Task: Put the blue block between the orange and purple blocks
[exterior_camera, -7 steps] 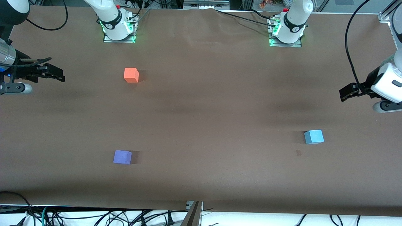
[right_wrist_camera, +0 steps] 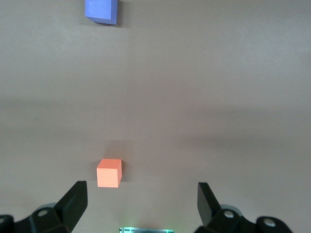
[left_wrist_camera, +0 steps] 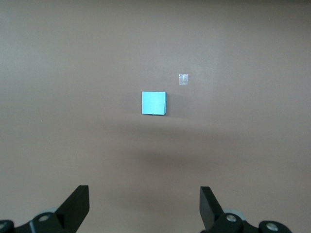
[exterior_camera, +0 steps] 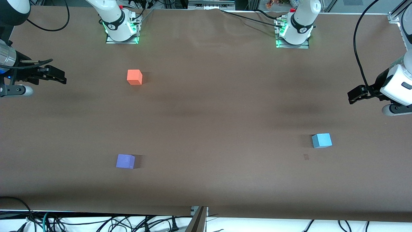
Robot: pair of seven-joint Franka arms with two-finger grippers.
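Observation:
The light blue block point(exterior_camera: 321, 140) point(left_wrist_camera: 153, 103) sits on the brown table toward the left arm's end. The orange block point(exterior_camera: 134, 77) point(right_wrist_camera: 109, 173) lies near the right arm's base, and the purple block point(exterior_camera: 125, 161) point(right_wrist_camera: 101, 10) lies nearer the front camera than the orange one. My left gripper point(exterior_camera: 353, 96) point(left_wrist_camera: 144, 206) hangs open and empty in the air over the table's edge at the left arm's end, apart from the blue block. My right gripper point(exterior_camera: 59, 76) point(right_wrist_camera: 141, 204) hangs open and empty over the right arm's end of the table.
A small pale mark point(exterior_camera: 306, 157) point(left_wrist_camera: 183, 78) lies on the table beside the blue block. The two arm bases point(exterior_camera: 121, 30) point(exterior_camera: 293, 33) stand at the edge farthest from the camera. Cables point(exterior_camera: 96, 222) trail below the front edge. A wide bare stretch separates orange and purple blocks.

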